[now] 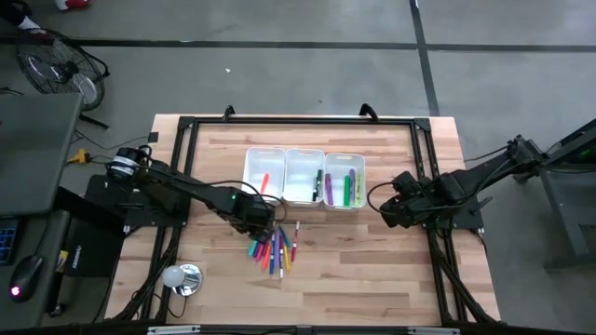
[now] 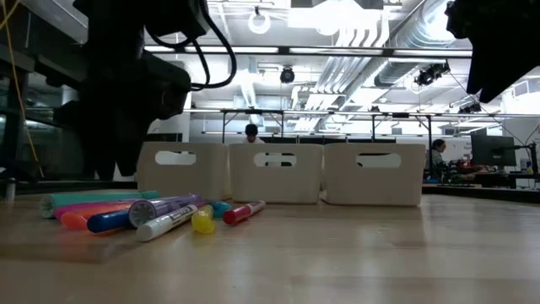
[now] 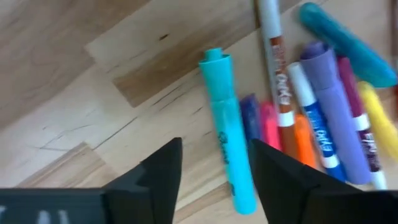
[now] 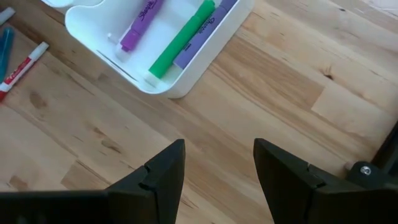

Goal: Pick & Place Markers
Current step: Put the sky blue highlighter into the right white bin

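Several markers (image 1: pixel 271 248) lie in a loose pile on the wooden table, in teal, pink, orange, blue, purple, yellow and red (image 2: pixel 143 213). My left gripper (image 1: pixel 258 220) hangs open over the pile's far left end. In the left wrist view its fingers (image 3: pixel 216 147) stand on either side of a teal marker (image 3: pixel 225 124) that lies flat on the wood, and I see no touch. My right gripper (image 1: pixel 387 210) is open and hovers over bare wood (image 4: pixel 219 144), to the right of the right-hand bin (image 4: pixel 186 71).
Three white bins stand in a row beyond the pile: the left bin (image 1: pixel 264 173) holds an orange marker, the middle bin (image 1: pixel 304 175) two dark ones at its right wall, and the right bin (image 1: pixel 343 180) purple and green ones. A round silver object (image 1: pixel 182 277) sits near the table's near left edge.
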Available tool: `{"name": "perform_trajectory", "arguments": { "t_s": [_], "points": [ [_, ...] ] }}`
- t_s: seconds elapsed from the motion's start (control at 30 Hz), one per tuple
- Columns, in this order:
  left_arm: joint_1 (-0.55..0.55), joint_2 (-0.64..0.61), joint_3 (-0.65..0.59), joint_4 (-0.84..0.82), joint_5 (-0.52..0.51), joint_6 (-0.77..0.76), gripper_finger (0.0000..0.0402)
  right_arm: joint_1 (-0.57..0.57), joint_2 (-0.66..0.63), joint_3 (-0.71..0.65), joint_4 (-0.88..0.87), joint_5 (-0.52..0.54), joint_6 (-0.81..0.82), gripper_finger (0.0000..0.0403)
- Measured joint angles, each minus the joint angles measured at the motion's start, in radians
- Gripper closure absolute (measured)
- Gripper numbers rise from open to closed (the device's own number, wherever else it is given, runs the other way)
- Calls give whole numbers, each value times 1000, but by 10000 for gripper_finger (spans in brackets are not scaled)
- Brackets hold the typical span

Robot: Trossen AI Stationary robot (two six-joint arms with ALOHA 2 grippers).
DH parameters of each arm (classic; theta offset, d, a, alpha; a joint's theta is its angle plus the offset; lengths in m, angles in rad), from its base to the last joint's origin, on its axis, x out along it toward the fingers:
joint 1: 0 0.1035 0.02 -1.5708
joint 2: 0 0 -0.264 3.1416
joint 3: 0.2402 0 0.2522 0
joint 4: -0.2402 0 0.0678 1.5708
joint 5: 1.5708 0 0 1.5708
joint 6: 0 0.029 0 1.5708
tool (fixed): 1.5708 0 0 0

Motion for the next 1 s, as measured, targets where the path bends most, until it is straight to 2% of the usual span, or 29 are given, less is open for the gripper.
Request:
{"name": "perform_trajectory", "arguments": {
  "t_s": [0.13, 0.4, 0.73, 1.0],
  "points": [
    [0, 29, 0, 9, 0, -40, 207, 0, 0, 0, 8, 3, 0, 222],
    [0, 85, -1, 18, 26, -40, 218, 0, 0, 0, 12, 2, -1, 222],
    [0, 97, -1, 26, 33, -46, 220, 0, 0, 0, 14, 2, -1, 222],
    [-78, 97, -2, -17, 40, -178, 220, 0, 0, 0, 14, 2, -10, 222]
  ]
}}
